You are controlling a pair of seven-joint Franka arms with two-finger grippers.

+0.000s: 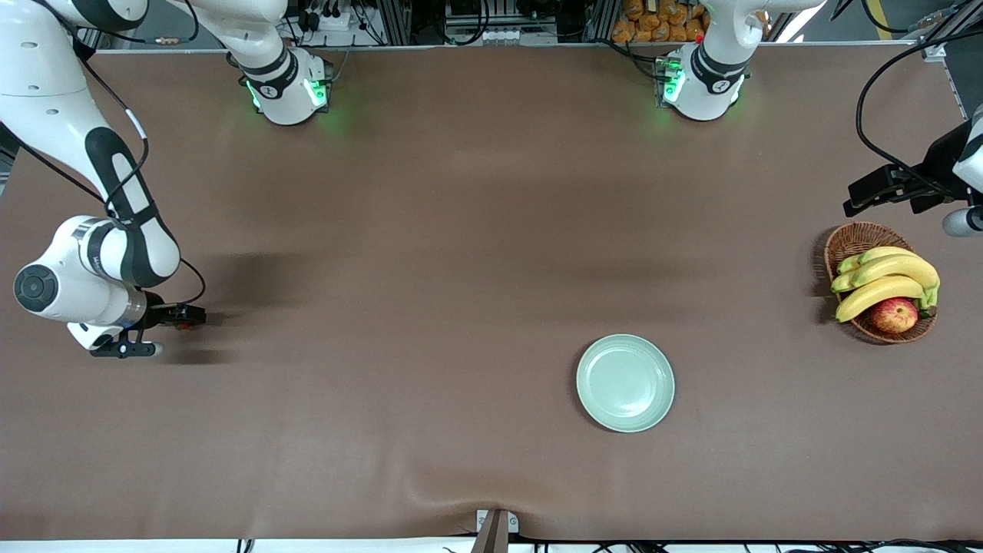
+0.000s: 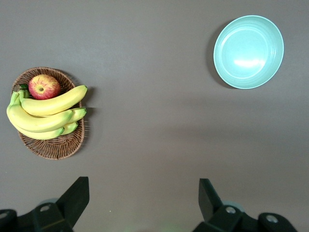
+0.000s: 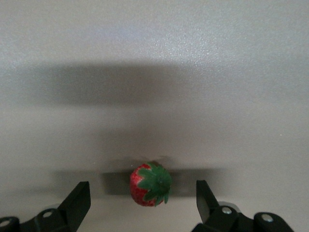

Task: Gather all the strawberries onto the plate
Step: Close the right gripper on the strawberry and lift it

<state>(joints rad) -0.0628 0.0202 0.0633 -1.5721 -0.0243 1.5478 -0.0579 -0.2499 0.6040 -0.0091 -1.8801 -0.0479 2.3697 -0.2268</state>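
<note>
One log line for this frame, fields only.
right hand: open, strawberry between fingers, at right arm's table end | left hand: open, waits above basket | plate: holds no strawberries

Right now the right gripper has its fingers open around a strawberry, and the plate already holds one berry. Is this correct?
Not quite: the plate holds nothing, as the front view shows. The rest stands: the right gripper has its fingers open around a strawberry at the right arm's end of the table.

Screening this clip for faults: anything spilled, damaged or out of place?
Nothing stands out. The plate sits flat and empty, the basket holds its fruit, and the strawberry lies intact between the right gripper fingers.
</note>
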